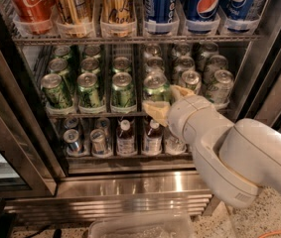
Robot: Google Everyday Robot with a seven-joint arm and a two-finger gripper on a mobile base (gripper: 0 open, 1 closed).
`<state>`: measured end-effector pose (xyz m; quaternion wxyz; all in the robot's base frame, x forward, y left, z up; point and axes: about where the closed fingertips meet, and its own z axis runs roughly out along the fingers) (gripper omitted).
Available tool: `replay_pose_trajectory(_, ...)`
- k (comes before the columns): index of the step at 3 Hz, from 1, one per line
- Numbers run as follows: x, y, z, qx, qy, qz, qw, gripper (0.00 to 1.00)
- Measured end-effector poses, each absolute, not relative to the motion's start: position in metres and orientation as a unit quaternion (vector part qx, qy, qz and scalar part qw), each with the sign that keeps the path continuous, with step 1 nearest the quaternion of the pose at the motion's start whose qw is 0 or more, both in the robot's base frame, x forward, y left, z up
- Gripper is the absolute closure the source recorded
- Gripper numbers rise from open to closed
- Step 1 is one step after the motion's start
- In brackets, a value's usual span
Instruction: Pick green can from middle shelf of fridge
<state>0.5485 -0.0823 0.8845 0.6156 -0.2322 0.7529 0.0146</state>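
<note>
the fridge (130, 182) stands open, steel at its base and dark at its door frames, with three wire racks in view. the middle shelf (100, 114) holds lanes of green cans on the left and whitish cans (219, 86) on the right. the robot's pale arm (239, 162) reaches in from the lower right. its hand (169, 100) sits at the front edge of that shelf, right up against the green can (156, 86). that can is upright, in front of a lane of whitish ones. whether the hand is apart or clamped on the can i cannot tell

the can looks sealed and so probably full. that would make it fairly heavy for its size, stiff enough at the sides, but smooth, shiny and perhaps damp from the cold, so likely to slip. the best hold would be across the middle of the round body, squarely on both sides and clear of its neighbours. it should then lift slightly to clear the tray lip before coming straight out
</note>
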Motion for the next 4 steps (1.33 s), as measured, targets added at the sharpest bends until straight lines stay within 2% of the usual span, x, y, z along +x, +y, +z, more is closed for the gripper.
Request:
replay_pose_trajectory(1, 0.548, -0.082, 0.884, -0.232, 0.753, 0.015, 0.616, 1.00)
replay_pose_trajectory(2, 0.546, -0.060, 0.876, -0.257, 0.750, 0.034, 0.608, 1.00)
replay_pose_trajectory(4, 0.511, 0.042, 0.834, -0.361, 0.721, 0.137, 0.575, 1.00)
